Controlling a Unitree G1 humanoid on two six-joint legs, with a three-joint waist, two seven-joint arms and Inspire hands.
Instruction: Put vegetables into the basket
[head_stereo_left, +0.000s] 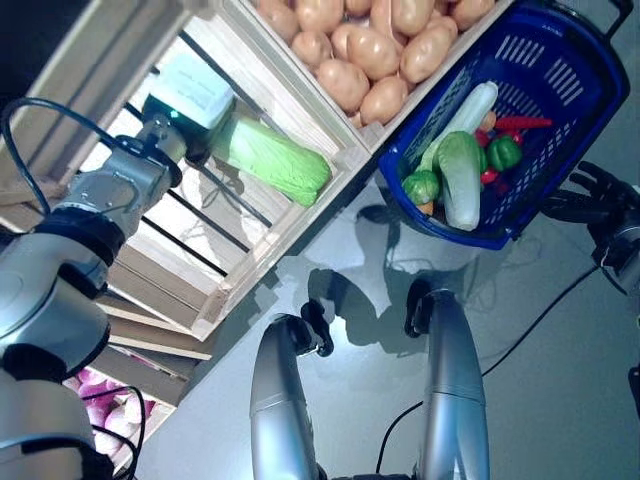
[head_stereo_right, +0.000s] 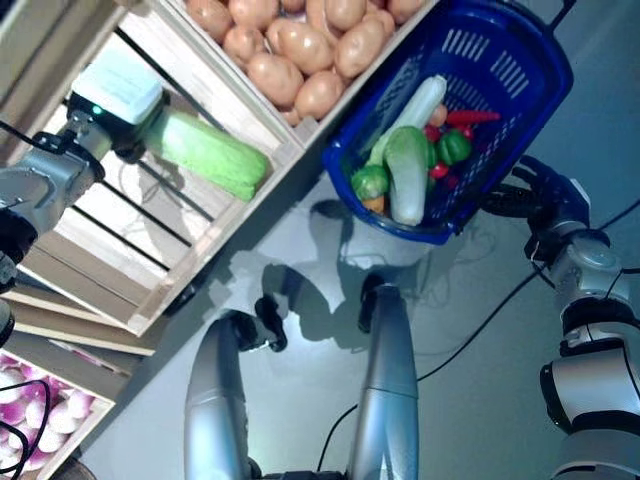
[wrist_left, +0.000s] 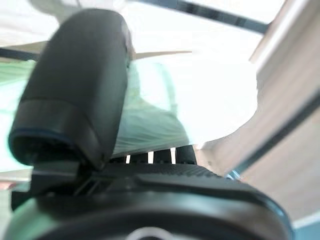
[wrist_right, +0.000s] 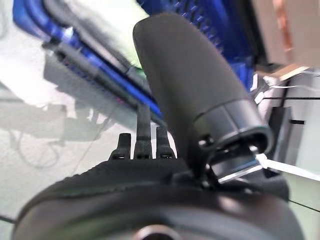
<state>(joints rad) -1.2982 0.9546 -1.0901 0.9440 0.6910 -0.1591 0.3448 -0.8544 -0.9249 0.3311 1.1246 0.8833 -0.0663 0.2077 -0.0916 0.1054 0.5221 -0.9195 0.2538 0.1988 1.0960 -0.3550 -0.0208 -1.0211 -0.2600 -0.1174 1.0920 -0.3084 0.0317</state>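
The left robot hand (head_stereo_left: 195, 140) was inside the slatted wooden crate (head_stereo_left: 270, 235), fingers and thumb curled round the stalk end of a pale green cabbage (head_stereo_left: 270, 160) whose leafy tip lay close to the crate's inner wall. The next crate held potatoes (head_stereo_left: 375, 50). Just beside that crate's corner hung the blue basket (head_stereo_left: 590, 90), already holding a white radish (head_stereo_left: 468, 108), another cabbage (head_stereo_left: 462, 180) and small peppers (head_stereo_left: 503, 152). The right robot hand (head_stereo_right: 530, 195) hung open by the basket's rim on the right, over open grey floor (head_stereo_left: 540, 400).
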